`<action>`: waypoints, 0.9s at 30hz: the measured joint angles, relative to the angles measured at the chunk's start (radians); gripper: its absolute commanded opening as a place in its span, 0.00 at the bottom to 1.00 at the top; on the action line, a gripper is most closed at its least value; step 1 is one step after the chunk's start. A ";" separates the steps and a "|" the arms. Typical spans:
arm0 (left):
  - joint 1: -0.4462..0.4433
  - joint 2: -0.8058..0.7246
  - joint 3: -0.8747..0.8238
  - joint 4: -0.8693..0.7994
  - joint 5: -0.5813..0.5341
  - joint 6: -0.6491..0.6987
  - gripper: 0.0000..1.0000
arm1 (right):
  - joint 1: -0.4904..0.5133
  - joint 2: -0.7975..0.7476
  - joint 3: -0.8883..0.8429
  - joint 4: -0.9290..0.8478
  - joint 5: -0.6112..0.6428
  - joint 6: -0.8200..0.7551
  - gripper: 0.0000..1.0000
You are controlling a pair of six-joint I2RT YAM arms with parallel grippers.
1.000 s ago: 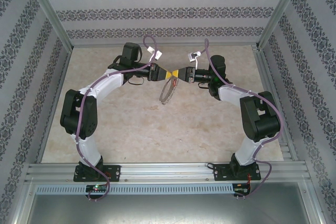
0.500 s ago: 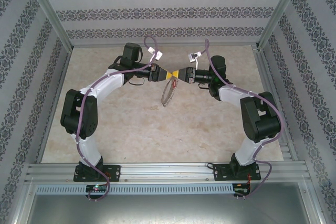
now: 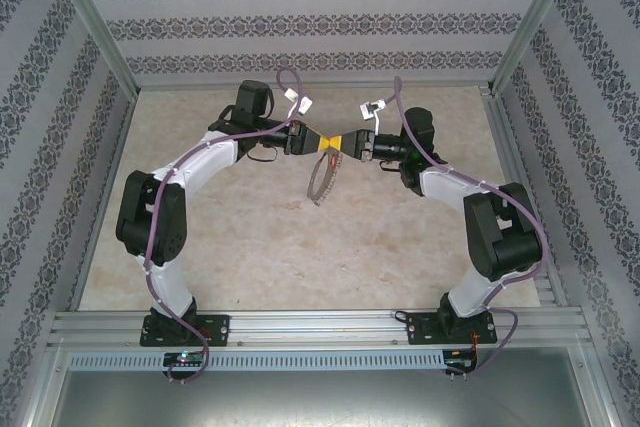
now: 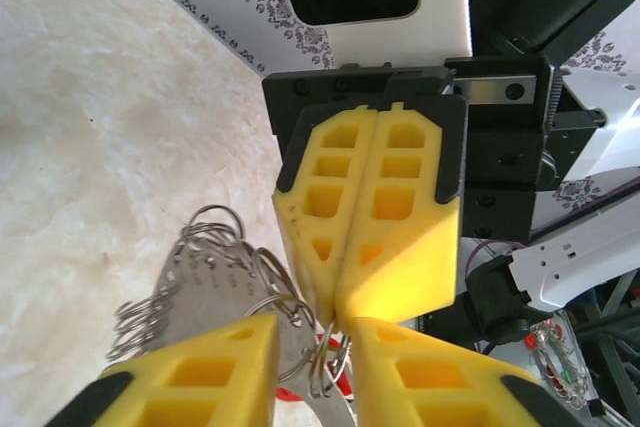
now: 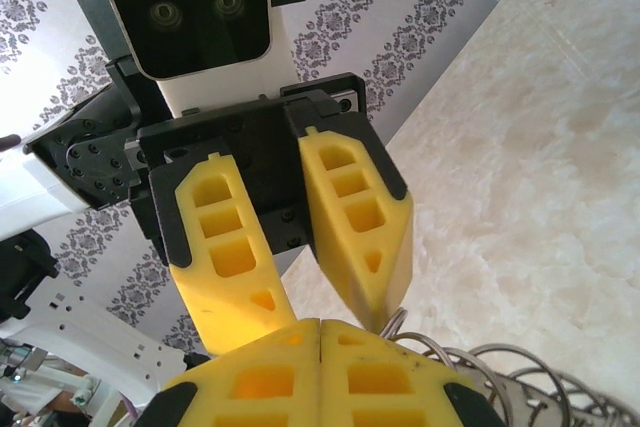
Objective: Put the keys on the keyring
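Over the middle of the table my two grippers meet tip to tip. The keyring [image 3: 322, 179], a grey loop fringed with small metal rings, hangs in the air below them. My right gripper [image 3: 345, 143] is shut, its yellow tips pinched on one small ring of the keyring [image 4: 195, 282]. My left gripper [image 4: 315, 332] stands open by a narrow gap, with a few small rings between its fingers. The red head of the key [image 4: 343, 383] peeks out low between those fingers, behind the rings. In the right wrist view my shut right gripper [image 5: 320, 325] faces the left gripper's spread fingers [image 5: 365, 237], with the keyring [image 5: 500, 372] beside them.
The beige marble-patterned tabletop [image 3: 250, 237] lies bare below the hanging loop. Patterned walls and aluminium posts [image 3: 100, 37] close in the back and sides. An aluminium rail [image 3: 320, 327] runs along the near edge at the arm bases.
The left jaws have narrowed a little around the small rings. The right arm's elbow has swung outward to the right, and the hanging keyring has turned more edge-on.
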 measured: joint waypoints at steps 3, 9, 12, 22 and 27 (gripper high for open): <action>-0.002 -0.006 0.000 0.006 0.010 -0.006 0.15 | 0.004 0.000 0.000 0.000 0.000 0.000 0.00; -0.003 -0.008 0.000 0.012 0.010 -0.009 0.02 | 0.004 0.000 0.001 0.003 0.000 0.000 0.00; -0.003 -0.010 0.000 0.013 0.010 -0.013 0.00 | 0.004 0.000 0.002 0.003 0.001 0.000 0.00; -0.003 -0.032 -0.037 0.072 -0.002 -0.034 0.00 | 0.004 0.000 0.008 0.005 0.000 0.006 0.00; -0.003 -0.039 -0.056 0.111 -0.006 -0.057 0.00 | 0.004 -0.001 0.008 0.007 0.001 0.008 0.00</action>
